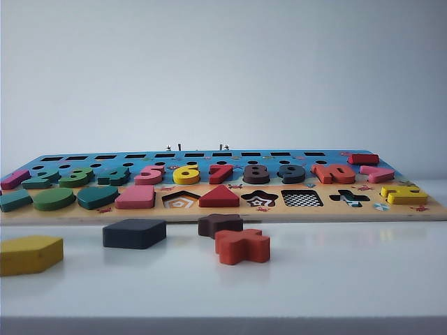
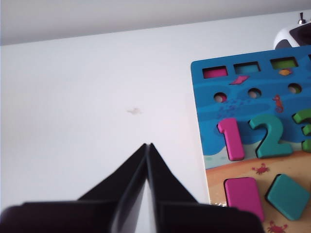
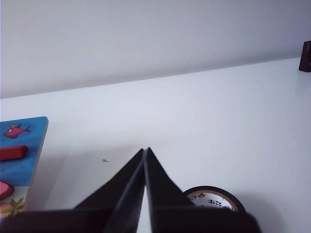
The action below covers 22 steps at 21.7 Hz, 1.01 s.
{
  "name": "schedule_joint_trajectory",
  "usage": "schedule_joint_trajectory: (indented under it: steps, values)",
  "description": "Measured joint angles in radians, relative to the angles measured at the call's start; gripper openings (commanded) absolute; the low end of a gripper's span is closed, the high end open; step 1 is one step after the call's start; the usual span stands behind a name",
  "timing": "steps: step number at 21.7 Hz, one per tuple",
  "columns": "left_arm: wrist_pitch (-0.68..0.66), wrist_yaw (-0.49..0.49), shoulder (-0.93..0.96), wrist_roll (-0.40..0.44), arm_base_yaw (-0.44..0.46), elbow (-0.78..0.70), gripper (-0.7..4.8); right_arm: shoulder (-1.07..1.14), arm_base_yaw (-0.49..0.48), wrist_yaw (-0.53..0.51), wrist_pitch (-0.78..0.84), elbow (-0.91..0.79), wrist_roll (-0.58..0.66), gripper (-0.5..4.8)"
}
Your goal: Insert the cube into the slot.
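Nothing grasped yet, approach step: the left tool (image 2: 147, 145) hangs over bare white desk (image 2: 97, 97) with its jaws pressed together, the flat painted wooden puzzle board (image 2: 243, 121) lying just beside its tips; the right tool (image 3: 146, 150) is likewise pressed together and empty off the board's other end, near a roll of tape (image 3: 214, 198). The cube (image 1: 134, 233), a flat matte navy block with rounded corners, lies on the desk before the board, in neither wrist view and so apart from both tools; the slot (image 1: 302, 198), a square checkerboard-bottomed cut-out, sits in the board's near row. My judgement: the next move needs one tool to spread, straddle the cube's flat sides, then square it to the slot.

Low frontal exterior; wrists flanking board (image 1: 230, 209).
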Motion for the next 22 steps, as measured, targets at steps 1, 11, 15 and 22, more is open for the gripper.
schedule_joint_trajectory:
  steps: [1, 11, 15, 22]
  values:
    - [0.0, 0.018, 0.03, 0.005, 0.0, 0.02, 0.17, 0.0, 0.0, 0.0, 0.0, 0.0, 0.0, 0.0]
    - [-0.182, 0.16, 0.263, 0.026, -0.119, 0.294, 0.17, 0.089, 0.068, -0.001, -0.024, 0.127, 0.102, 0.0]
    - [-0.304, 0.201, 0.32, 0.034, -0.159, 0.378, 0.17, 0.298, 0.196, -0.001, -0.085, 0.294, 0.106, 0.01]
    - [-0.457, 0.28, 0.402, 0.034, -0.212, 0.483, 0.17, 0.681, 0.476, -0.051, -0.263, 0.627, 0.082, 1.21]
